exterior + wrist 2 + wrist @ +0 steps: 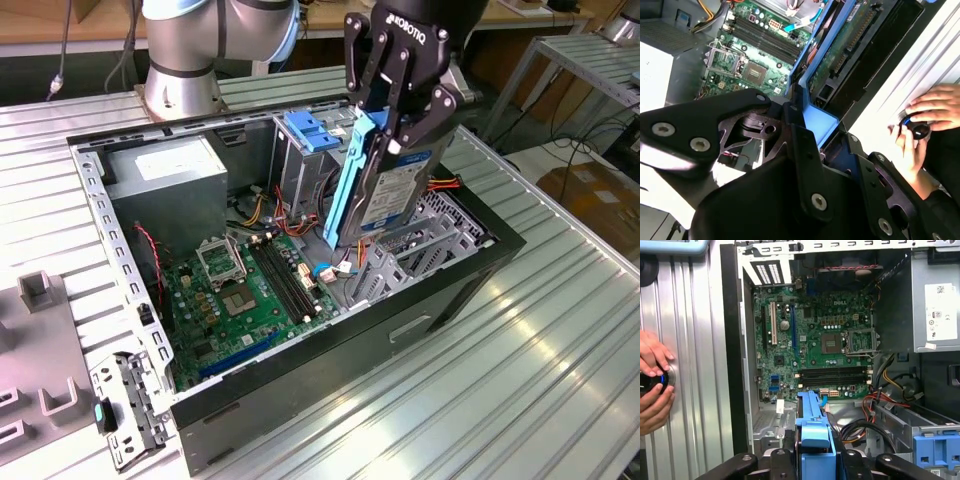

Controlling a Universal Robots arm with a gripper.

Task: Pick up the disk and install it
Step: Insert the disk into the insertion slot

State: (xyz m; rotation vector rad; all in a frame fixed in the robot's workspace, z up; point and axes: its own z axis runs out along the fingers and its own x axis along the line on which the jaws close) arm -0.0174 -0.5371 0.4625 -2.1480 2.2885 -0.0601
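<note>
Grips the disk (pixel 400 200) on edge in the clenched claw (pixel 397 125), with its upper part pinched between the fingers and the rest hanging tilted below them, lower end reaching into the open computer case (pixel 400 325) on the tabletop (pixel 540 340), just beside the motherboard (pixel 250 285).

White lettering, a maker's name, runs across the black body of the gripper (pixel 400 125) in the exterior view. The disk (pixel 400 175) carries a white-and-blue label (pixel 385 210); its barcodes and print are too small to read. The grey power supply (pixel 185 215) bears a white sticker (pixel 165 163). In the first wrist view that sticker (pixel 941 315) shows round marks and fine print, none of it legible. The motherboard (pixel 815 340) has tiny white markings beside its parts, which are also unreadable, except for the name "DELL".
</note>
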